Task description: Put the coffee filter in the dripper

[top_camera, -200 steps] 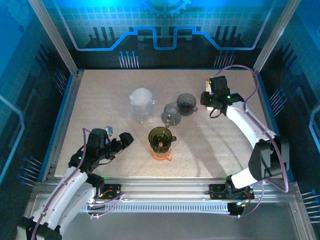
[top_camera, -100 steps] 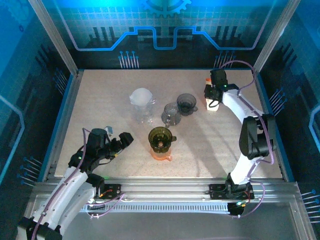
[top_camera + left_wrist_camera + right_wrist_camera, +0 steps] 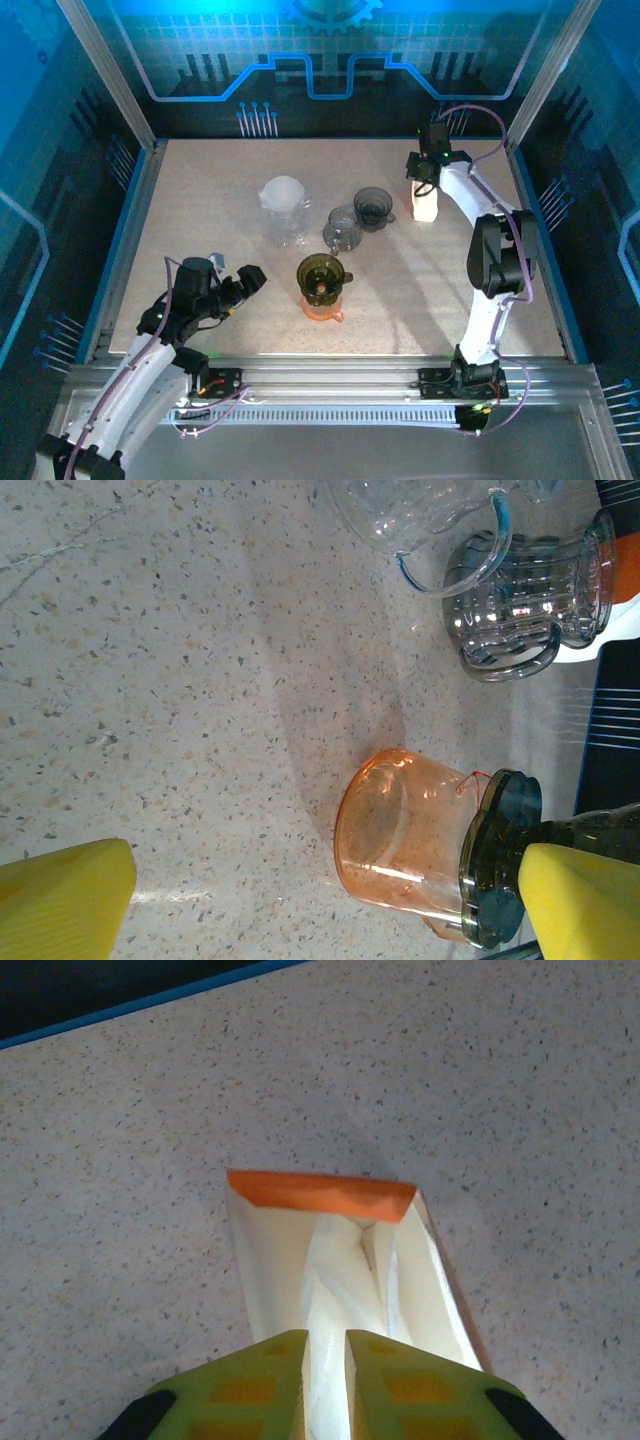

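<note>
The right arm has pulled in and reached over to the far right side of the tabletop (image 3: 200,190). Its fingers have come much closer together. The left arm has not moved.

The right gripper (image 3: 325,1345) points down into a white box (image 3: 262,1250) with an orange end. The box lies on the tabletop, well to the right of the other things. A white paper filter (image 3: 335,1270) sits folded inside the box. The two yellow-green fingers are almost closed and do not hold the filter yet. The filter is not yet out of the box.

The left gripper (image 3: 250,278) rests low at the near left. Its yellow fingers are wide open and hold nothing.

The green dripper (image 3: 322,275) stands on an orange cup (image 3: 323,308) near the middle, just to the right of the left gripper. Nothing is in it. Two gray cups (image 3: 358,218) stand side by side, farther back. A clear jug (image 3: 284,215) with a white top stands to their left.
</note>
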Robot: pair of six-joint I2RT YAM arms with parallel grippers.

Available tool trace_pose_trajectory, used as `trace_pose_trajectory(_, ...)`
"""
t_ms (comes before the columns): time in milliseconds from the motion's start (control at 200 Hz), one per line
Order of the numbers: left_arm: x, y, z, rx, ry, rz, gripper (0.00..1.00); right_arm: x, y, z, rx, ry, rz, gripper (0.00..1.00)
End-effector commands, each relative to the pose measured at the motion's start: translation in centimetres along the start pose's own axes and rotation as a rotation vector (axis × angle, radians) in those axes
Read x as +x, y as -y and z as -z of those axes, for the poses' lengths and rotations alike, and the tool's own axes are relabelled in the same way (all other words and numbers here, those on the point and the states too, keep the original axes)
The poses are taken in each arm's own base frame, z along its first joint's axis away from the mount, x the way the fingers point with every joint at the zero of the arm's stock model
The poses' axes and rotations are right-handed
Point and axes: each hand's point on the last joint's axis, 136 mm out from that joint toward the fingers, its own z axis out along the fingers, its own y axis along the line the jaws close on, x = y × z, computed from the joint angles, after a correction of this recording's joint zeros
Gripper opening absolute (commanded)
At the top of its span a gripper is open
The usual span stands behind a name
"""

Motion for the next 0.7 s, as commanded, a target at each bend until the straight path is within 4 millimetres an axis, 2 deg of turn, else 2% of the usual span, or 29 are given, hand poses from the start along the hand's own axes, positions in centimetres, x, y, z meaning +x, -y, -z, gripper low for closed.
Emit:
trace_pose_trajectory(0, 0.2, -0.4, -0.1, -0.007, -0.015, -0.011, 0.99, -0.9, 1.1, -0.8, 0.022, -0.013, 0.035, 0.17)
trace_pose_trajectory(330, 0.1, -0.4, -0.2, -0.014, -0.017, -0.006, 0.99, -1.8, 0.7, -1.7, 0.014, -0.021, 0.070, 0.19)
trace_pose_trajectory(470, 0.1, -0.4, -0.4, -0.015, -0.018, -0.003, 0.99, -1.6, 0.4, -2.1, -0.001, -0.030, 0.074, 0.23)
trace_pose_trajectory(695, 0.1, -0.5, -0.5, -0.018, -0.018, -0.002, 0.99, -1.1, 0.3, -2.6, 0.001, -0.048, 0.081, 0.23)
